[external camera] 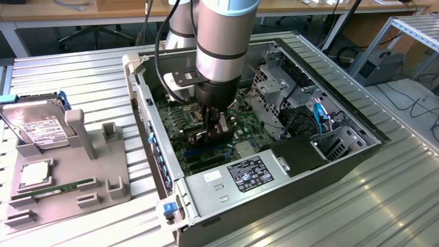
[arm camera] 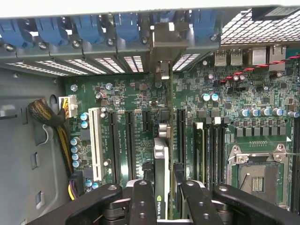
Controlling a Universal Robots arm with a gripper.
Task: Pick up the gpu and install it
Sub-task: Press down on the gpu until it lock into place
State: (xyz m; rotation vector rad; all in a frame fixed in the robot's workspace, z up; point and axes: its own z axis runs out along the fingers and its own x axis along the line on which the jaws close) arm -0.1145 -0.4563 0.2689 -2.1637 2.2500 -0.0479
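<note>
My gripper (arm camera: 161, 197) is clamped on the gpu (arm camera: 161, 164), a thin black card seen edge-on with its silver bracket (arm camera: 164, 47) at the far end, hanging over the motherboard (arm camera: 140, 93) between black expansion slots (arm camera: 130, 140). Blue slot latches (arm camera: 84, 28) line the rear case wall (external camera: 147, 110). My arm (external camera: 223, 46) reaches straight down into the open case.

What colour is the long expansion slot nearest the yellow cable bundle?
White: that slot stands out among the black slots on the green motherboard. It shows best in the wrist view.

Even, bright overhead light; mild glare on the ribbed table (external camera: 384, 206).
</note>
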